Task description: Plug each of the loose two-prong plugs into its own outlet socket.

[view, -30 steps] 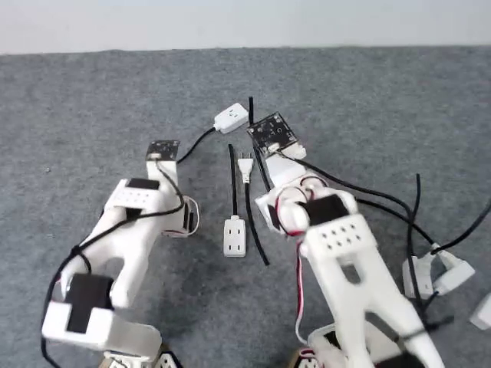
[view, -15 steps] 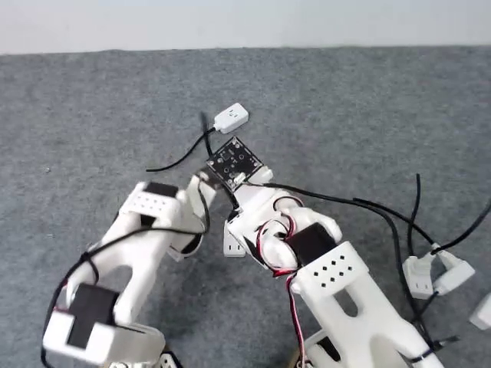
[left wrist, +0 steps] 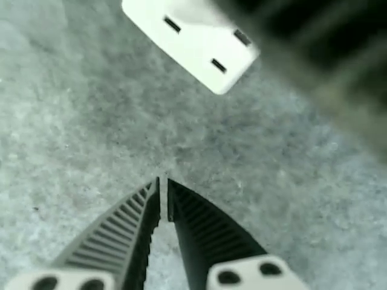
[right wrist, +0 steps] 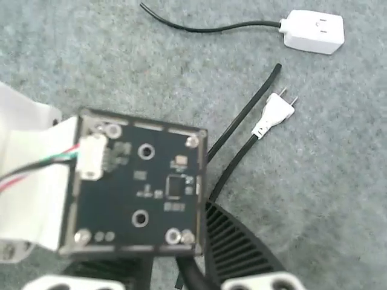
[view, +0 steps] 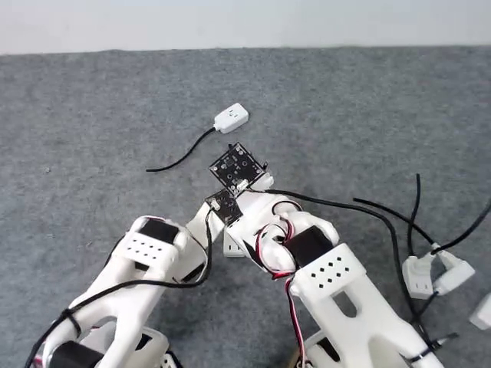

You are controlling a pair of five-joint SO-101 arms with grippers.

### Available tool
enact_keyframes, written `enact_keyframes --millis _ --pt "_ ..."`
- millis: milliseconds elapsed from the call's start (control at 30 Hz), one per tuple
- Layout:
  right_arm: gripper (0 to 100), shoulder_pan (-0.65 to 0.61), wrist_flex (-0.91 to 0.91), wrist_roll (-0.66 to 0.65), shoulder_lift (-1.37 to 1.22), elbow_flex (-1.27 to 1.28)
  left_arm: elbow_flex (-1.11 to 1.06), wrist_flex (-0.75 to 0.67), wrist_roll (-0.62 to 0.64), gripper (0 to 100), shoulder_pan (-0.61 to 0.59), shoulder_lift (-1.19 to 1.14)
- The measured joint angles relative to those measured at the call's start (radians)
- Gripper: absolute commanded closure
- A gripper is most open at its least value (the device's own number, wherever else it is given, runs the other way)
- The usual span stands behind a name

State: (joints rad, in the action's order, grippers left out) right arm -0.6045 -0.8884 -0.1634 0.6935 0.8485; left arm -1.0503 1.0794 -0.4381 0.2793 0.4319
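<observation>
Grey surface (view: 92, 100). Left arm (view: 146, 249) and right arm (view: 330, 272) are crowded together mid-surface, judged so one can steady a socket while the other brings a plug. Two outlet sockets: far socket (view: 231, 117) out past the arms, near socket (view: 232, 245) half under them, flat just ahead of the left gripper (left wrist: 163, 184), jaws pressed together, empty. One two-prong plug (right wrist: 275, 115) lies flat, prongs toward the far socket, near but apart, not plugged. Right gripper (right wrist: 211, 238) closed on a black cord, partly behind the left arm's camera board (right wrist: 136, 181). Three white cord ends (view: 418, 280) off to the side, type unclear

White arms (view: 337, 295), red wires (view: 294, 310), ribbed black claw (left wrist: 163, 188)
</observation>
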Motion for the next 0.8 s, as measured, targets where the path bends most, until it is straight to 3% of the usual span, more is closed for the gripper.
enact_keyframes --millis 333,533,800 --pt "99.1 0.0 0.147 0.138 -0.002 0.092 0.0 -0.201 0.35 98 -0.238 0.006" --pt "99.1 0.0 0.114 0.164 -0.034 0.064 0.002 -0.216 0.371 98 -0.279 0.006" --pt "99.1 0.0 -0.094 0.219 -0.356 -0.216 0.002 -0.241 0.376 98 -0.292 0.006"
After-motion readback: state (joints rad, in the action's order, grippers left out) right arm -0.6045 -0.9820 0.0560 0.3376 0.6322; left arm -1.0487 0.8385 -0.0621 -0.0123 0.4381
